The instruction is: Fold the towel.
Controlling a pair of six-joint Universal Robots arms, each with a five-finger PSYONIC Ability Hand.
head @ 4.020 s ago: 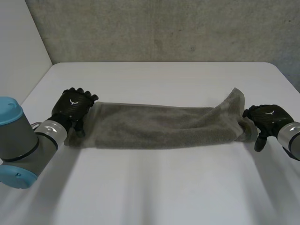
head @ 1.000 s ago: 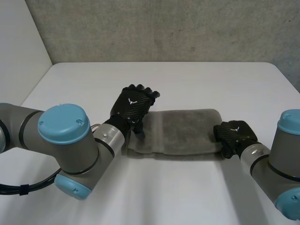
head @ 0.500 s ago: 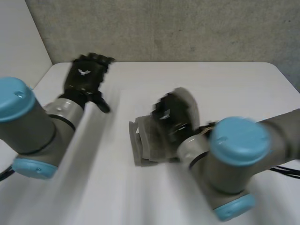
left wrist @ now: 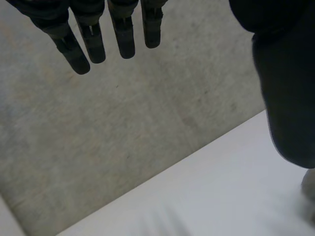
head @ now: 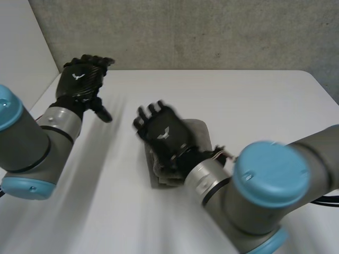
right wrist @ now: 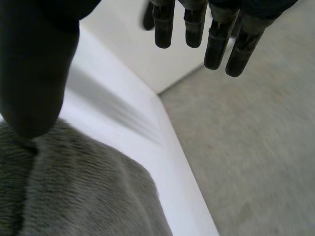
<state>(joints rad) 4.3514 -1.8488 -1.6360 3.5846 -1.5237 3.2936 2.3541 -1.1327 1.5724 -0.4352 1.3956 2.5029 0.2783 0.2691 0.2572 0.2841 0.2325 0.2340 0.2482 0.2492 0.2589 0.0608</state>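
Note:
The grey towel (head: 203,134) lies folded into a small thick stack in the middle of the white table (head: 254,100). My right hand (head: 164,132) hovers over the stack's left part with its fingers spread and straight, holding nothing. In the right wrist view its fingers (right wrist: 189,24) stretch out above the towel (right wrist: 74,191), which lies under the palm and thumb. My left hand (head: 82,79) is raised at the table's far left corner, well away from the towel, open and empty. Its fingers (left wrist: 123,42) point toward the wall in the left wrist view.
A grey concrete wall (head: 201,32) runs behind the table, and a white side wall (head: 21,53) stands at the left. My right arm (head: 265,185) reaches across the table's front right. Bare table surface lies on every side of the towel.
My right hand carried the towel's right end over to the left, folding it into a short stack, then let go and opened. My left hand left the towel and rose to the far left.

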